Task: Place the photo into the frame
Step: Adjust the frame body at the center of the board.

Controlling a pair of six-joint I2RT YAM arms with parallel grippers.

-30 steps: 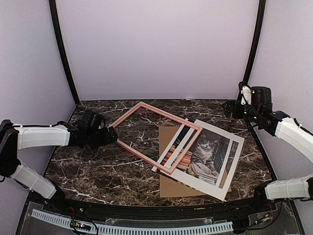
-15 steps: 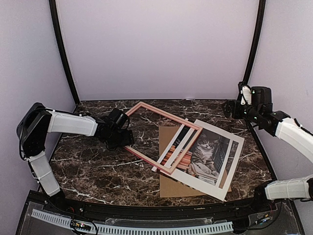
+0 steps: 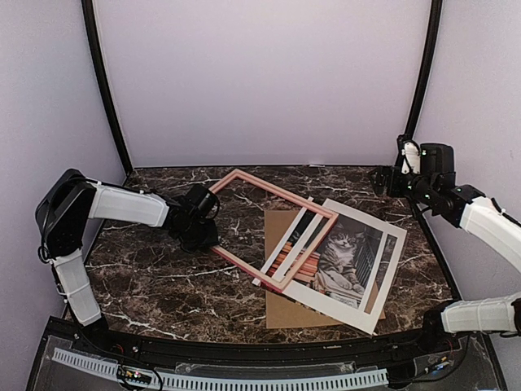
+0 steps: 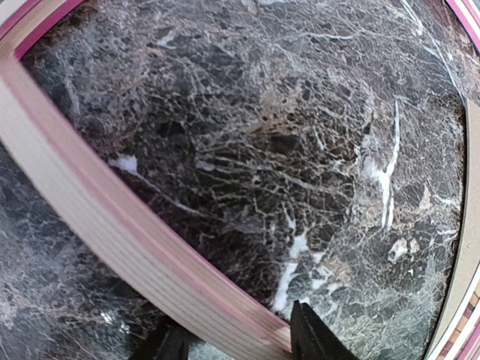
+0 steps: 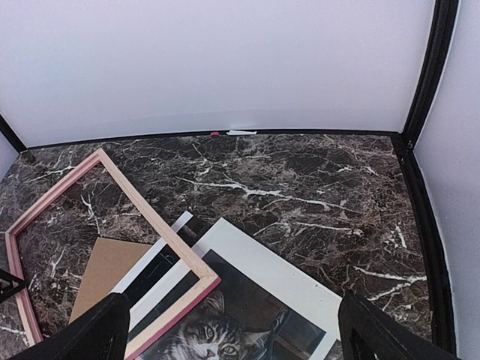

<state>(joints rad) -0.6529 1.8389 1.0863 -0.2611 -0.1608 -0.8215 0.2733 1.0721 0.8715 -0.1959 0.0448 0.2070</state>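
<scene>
Frame [image 3: 285, 192]: lies on the marble table [image 3: 146, 277], left of centre, its right corner overlapping the white mat [image 3: 392, 273]. The photo [image 3: 342, 252] shows through the mat's window, right of centre, both on a brown board [image 3: 281, 314]. My left gripper [image 3: 205, 238] straddles the frame's left rail, one finger on each side; I cannot tell whether it pinches. My right gripper [image 5: 234, 330] hangs with jaws spread wide, above the table's far right corner.

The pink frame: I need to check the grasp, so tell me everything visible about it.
The pink wooden picture frame is a thin-railed, empty rectangle lying diagonally on the dark marble table. Its right corner overlaps the white windowed mat and brown backing board. The left gripper straddles its near-left rail; whether it is clamped is unclear.
</scene>
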